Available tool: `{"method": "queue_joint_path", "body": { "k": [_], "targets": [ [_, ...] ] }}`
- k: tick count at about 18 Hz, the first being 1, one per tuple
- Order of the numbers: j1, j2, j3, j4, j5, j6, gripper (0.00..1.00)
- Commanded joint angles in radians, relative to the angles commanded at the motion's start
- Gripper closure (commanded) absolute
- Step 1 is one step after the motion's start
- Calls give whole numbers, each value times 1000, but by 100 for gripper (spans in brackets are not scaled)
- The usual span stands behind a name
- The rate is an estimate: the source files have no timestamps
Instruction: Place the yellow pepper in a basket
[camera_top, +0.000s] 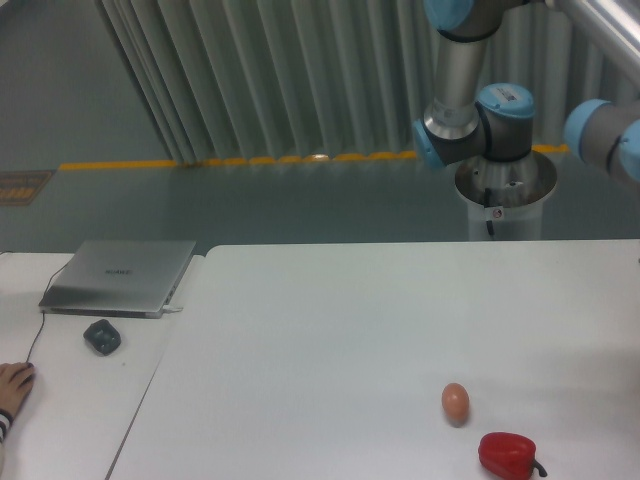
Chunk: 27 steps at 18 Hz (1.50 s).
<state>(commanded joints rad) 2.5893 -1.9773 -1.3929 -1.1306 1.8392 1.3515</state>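
The yellow pepper is out of view, and no basket shows in the camera view. The gripper is out of view too; only the arm's upper joints (478, 120) show at the top right, behind the table's far edge. A brown egg (455, 403) lies on the white table (380, 310) at the lower right. A red pepper (508, 455) with a dark stem lies just right of the egg, near the front edge.
A closed silver laptop (120, 276) and a dark mouse (102, 336) sit on a second white table at the left. A person's hand (14, 385) rests at the left edge. The arm's pedestal (503, 195) stands behind the table.
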Motion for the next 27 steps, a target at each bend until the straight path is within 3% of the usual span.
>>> {"method": "queue_joint_path", "body": {
  "k": [2, 6, 13, 15, 22, 27],
  "targets": [
    [6, 0, -2, 0, 0, -2, 49],
    [28, 5, -23, 2, 0, 2, 24],
    [35, 8, -28, 2, -2, 2, 19],
    [31, 9, -28, 0, -3, 3, 0],
    [0, 32, -26, -11, -132, 3, 0],
    [-26, 55, -23, -124, -239, -2, 0]
  ]
}}
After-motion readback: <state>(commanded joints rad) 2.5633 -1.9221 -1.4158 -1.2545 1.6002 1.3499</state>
